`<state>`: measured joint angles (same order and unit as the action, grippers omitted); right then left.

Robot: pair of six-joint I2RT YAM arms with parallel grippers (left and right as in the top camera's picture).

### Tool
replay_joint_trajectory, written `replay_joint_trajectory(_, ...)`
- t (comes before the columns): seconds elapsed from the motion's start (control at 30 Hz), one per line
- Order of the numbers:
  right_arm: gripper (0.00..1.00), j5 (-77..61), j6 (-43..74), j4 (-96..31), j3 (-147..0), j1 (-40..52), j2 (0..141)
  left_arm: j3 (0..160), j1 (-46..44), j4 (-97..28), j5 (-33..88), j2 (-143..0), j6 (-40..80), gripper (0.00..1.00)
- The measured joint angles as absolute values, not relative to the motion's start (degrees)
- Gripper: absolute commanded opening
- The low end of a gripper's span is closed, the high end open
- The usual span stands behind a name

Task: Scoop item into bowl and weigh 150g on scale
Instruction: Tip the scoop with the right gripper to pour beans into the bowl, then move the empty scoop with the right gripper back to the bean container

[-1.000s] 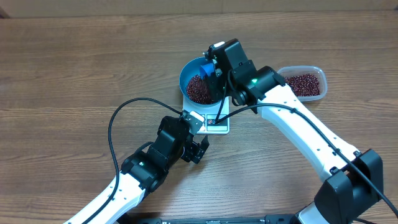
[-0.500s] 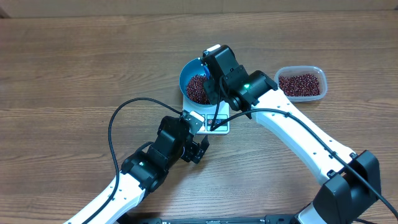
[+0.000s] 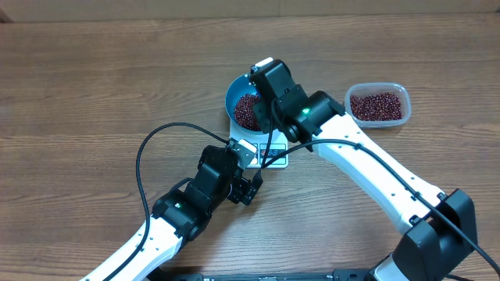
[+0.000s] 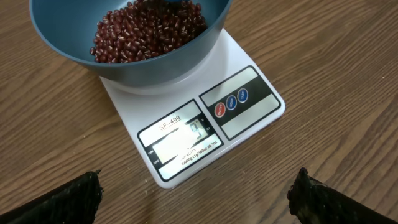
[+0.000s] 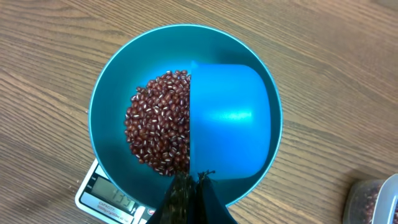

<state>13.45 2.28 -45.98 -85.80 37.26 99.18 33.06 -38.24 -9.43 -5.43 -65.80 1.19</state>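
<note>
Black right claw (image 5: 188, 198): jaws pressed together on the near end of a blue scoop (image 5: 230, 121), gripping it; the handle is hidden between the fingers; in the overhead view the claw is covered by its own wrist.
Blue scoop: inside the bowl, filling its right half as the right wrist camera sees it; smooth outer shell turned to that camera; straight edge lying against the bean heap.
Beans (image 5: 158, 124): small, oval, dark red-brown; a loose heap on the bowl's floor, touching the scoop's edge.
Blue bowl (image 5: 106, 118): round, deep, smooth; standing on the scale and covering its far part.
Scale (image 4: 186, 146): flat, white, square; display window lit, digits too blurred to read; one red and two blue buttons (image 4: 231, 102) beside the window; display strip clear of the bowl and turned toward the left arm.
Left claw (image 4: 196, 202): jaws spread wide, holding nothing; dark fingertips at either lower corner of the wrist view, near the scale's display edge and apart from it.
Clear tub (image 3: 379, 87): rectangular plastic; holds more of the same beans; on the robot's right of the bowl, apart from it.
Worktop (image 3: 94, 78): brown wood grain; carries scale and tub.
Black cable (image 3: 139, 168): looped beside the left arm.
</note>
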Motion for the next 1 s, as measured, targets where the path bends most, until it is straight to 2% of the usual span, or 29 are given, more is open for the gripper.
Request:
replay_joint_trajectory(0.5, 0.04, 15.88, 3.51, -45.6, -86.3, 37.98, 98.65, 33.06, -38.24, -9.43, -5.45, -65.8, 1.19, 1.0)
replay_joint_trajectory(0.7, 0.04, 15.79, 6.42, -47.42, -91.24, 37.95, 91.83, 33.06, -38.24, -9.45, -5.45, -65.8, 1.19, 0.99)
replay_joint_trajectory(0.8, 0.04, 20.14, 6.74, -47.66, -92.12, 37.98, 86.87, 33.06, -38.24, -9.45, -5.43, -65.8, 1.19, 0.99)
replay_joint_trajectory(1.0, 0.04, 33.74, 7.86, -52.8, -92.27, 37.36, 86.41, 33.06, -38.24, -9.43, -5.43, -65.8, 1.19, 1.0)
